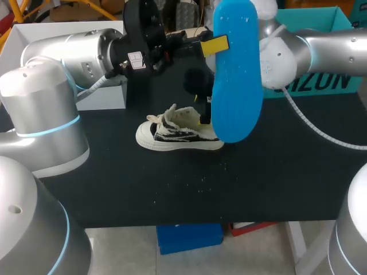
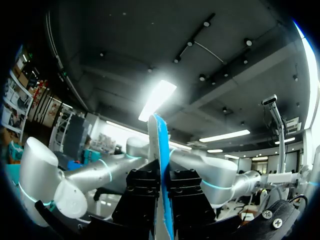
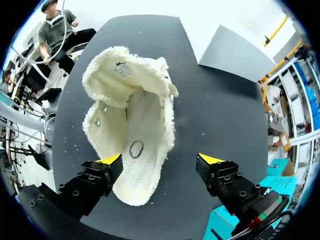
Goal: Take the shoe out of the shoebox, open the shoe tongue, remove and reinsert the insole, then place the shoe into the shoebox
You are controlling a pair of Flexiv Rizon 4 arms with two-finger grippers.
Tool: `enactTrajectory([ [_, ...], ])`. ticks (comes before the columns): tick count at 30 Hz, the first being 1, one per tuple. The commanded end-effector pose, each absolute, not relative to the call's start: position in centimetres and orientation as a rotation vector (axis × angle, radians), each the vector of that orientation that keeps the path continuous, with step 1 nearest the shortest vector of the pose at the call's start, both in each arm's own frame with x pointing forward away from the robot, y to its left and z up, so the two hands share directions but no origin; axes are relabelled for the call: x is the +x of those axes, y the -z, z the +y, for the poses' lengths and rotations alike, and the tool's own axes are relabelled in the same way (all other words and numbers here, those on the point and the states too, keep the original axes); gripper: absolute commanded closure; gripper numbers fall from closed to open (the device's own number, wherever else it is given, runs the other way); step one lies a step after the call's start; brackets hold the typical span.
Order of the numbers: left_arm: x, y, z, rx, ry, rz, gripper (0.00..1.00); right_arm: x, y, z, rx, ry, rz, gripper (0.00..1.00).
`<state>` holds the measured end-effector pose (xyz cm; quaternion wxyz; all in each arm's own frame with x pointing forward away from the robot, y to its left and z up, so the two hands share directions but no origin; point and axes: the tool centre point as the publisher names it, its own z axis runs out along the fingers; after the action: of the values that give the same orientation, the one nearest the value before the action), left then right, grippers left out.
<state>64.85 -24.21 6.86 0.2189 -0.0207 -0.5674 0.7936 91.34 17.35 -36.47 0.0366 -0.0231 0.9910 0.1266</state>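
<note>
**Q:** What did the panels show, largest item first?

**A:** A black matte tabletop point(image 1: 275, 183) carried everything. An open white cardboard shoebox point(image 1: 106, 94) stood at its far left, behind the left arm. Near the middle, well apart from the box, a cream canvas low-top shoe with a black side panel point(image 1: 178, 134) rested on its sole. Seen from the right wrist, its fleece-lined mouth point(image 3: 132, 125) gaped wide. A bright blue foam insole point(image 1: 238, 74) hung upright in the air above the heel end, clear of the shoe.

**Q:** And the two claws?

**A:** The left gripper point(image 1: 217, 46) was pinching the insole. The left wrist view showed the sheet edge-on point(image 2: 161, 150), with both black fingers pressed against it. The right gripper point(image 3: 161, 160) stood spread over the heel end of the shoe. One yellow-tipped finger point(image 3: 111, 161) lay at the heel's edge and the other was out over bare table, so it gripped nothing.

**Q:** Which step was in hand?

**A:** By appearance, the insole was out and reinsertion had not begun.

**Q:** What did the next move call for?

**A:** Probably moving the right gripper to the shoe's tongue, closing it there and then letting go. Meanwhile the left gripper would need to hold the insole still.
</note>
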Motion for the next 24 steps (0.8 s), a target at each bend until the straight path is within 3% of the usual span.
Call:
enactTrajectory([
  [1,64.8,-6.8,-24.4,-0.057,-2.199,-1.57,1.0,92.3,37.2,19.4,-0.073,0.113,3.076,0.1],
  [9,64.8,-6.8,-24.4,-0.057,-2.199,-1.57,1.0,92.4,38.5,21.1,-0.098,0.16,3.092,0.03],
  [16,64.8,-6.8,-24.4,-0.057,-2.199,-1.57,1.0,92.0,40.0,21.1,-0.083,0.195,3.095,0.14],
  [18,64.8,-6.8,-24.4,-0.057,-2.199,-1.57,1.0,91.9,40.4,21.1,-0.066,0.187,3.097,0.27],
  [19,64.8,-6.8,-24.4,-0.057,-2.199,-1.57,1.0,91.9,40.6,21.0,-0.06,0.184,3.097,0.5],
  [20,64.8,-6.8,-24.4,-0.057,-2.199,-1.57,1.0,91.9,40.7,20.9,-0.047,0.165,3.099,0.54],
  [21,64.8,-6.8,-24.4,-0.057,-2.199,-1.57,1.0,91.8,40.9,20.9,-0.033,0.138,3.106,0.66],
  [22,64.8,-6.8,-24.4,-0.057,-2.199,-1.57,1.0,91.7,41.2,20.8,-0.022,0.109,3.108,0.95],
  [24,64.8,-6.8,-24.4,-0.057,-2.199,-1.57,1.0,91.6,41.6,20.6,-0.046,0.008,3.128,1.0],
])
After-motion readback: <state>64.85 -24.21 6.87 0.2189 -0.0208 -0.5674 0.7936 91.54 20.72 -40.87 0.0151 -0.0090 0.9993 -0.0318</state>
